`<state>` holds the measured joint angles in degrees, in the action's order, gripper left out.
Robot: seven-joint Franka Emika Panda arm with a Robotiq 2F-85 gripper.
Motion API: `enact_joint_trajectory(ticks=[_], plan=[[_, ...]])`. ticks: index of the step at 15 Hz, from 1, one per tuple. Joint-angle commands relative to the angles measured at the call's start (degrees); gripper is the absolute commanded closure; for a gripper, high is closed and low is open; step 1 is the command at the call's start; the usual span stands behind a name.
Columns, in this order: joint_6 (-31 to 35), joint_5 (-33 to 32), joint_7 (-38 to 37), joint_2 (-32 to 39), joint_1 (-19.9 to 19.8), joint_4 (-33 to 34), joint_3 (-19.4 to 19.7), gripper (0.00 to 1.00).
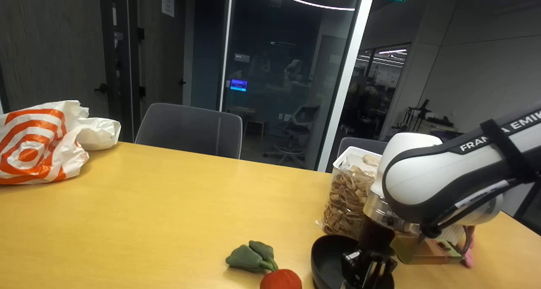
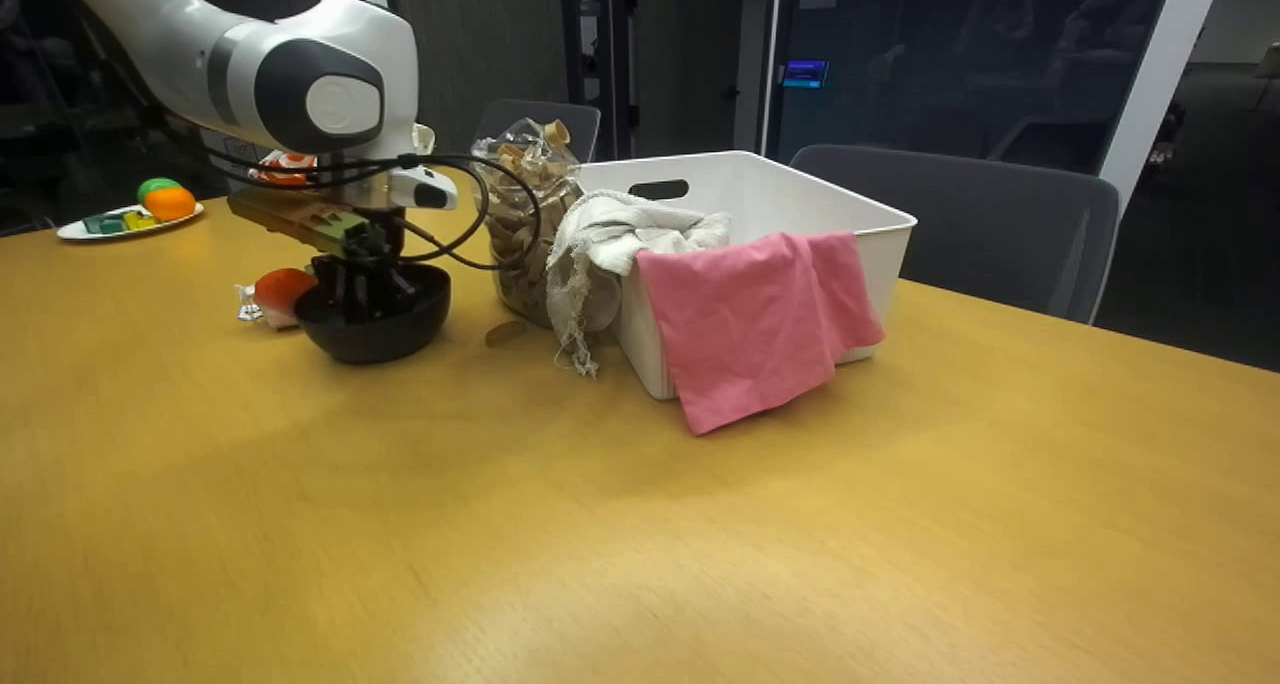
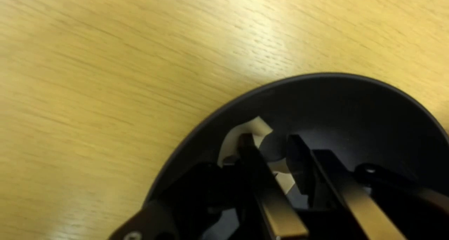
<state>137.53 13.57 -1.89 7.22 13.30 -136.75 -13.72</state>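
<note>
The gripper (image 3: 269,142) is inside the black bowl (image 3: 354,103), jaws apart, no hold evident. In the wrist view, a pale curled strip (image 3: 231,141) lies toward the bowl's eleven o'clock, partly hidden by one jaw; a pale fragment (image 3: 285,181) shows between the jaws. Progress, as judged: reach made; nothing secured or lifted. In an exterior view, a bag of tan pieces (image 1: 344,202) stands at the bowl's twelve o'clock.

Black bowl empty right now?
No: the wrist view shows at least one curled pale piece inside the black bowl, near the pincer.
</note>
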Motion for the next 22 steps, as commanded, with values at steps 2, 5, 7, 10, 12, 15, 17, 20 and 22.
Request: enact_joint_trajectory(ticks=[2, 5, 7, 10, 12, 15, 17, 20, 22], plan=[[0.1, -0.9, 0.1, -0.6, -0.3, 0.2, 0.2, 0.87], [-0.4, -0.9, 0.0, -1.2, -0.4, 0.1, 0.3, 0.82], [-1.4, -0.1, 0.8, -2.2, -0.5, 0.2, 0.1, 0.81], [-2.2, 0.6, 1.5, -4.4, -0.7, 0.0, 0.2, 0.8], [-2.9, 0.9, 1.8, -5.7, -0.8, 0.1, 0.2, 0.81], [-4.5, 0.6, 2.2, -7.0, -0.6, 0.5, 0.4, 0.81], [-6.0, 1.0, 3.3, -6.2, -0.6, 1.2, 0.5, 0.55], [-5.7, -0.8, 3.6, -4.3, -0.5, 1.5, 0.4, 0.38], [-5.5, -1.3, 4.1, -3.4, -0.4, 1.6, 0.3, 0.23]])
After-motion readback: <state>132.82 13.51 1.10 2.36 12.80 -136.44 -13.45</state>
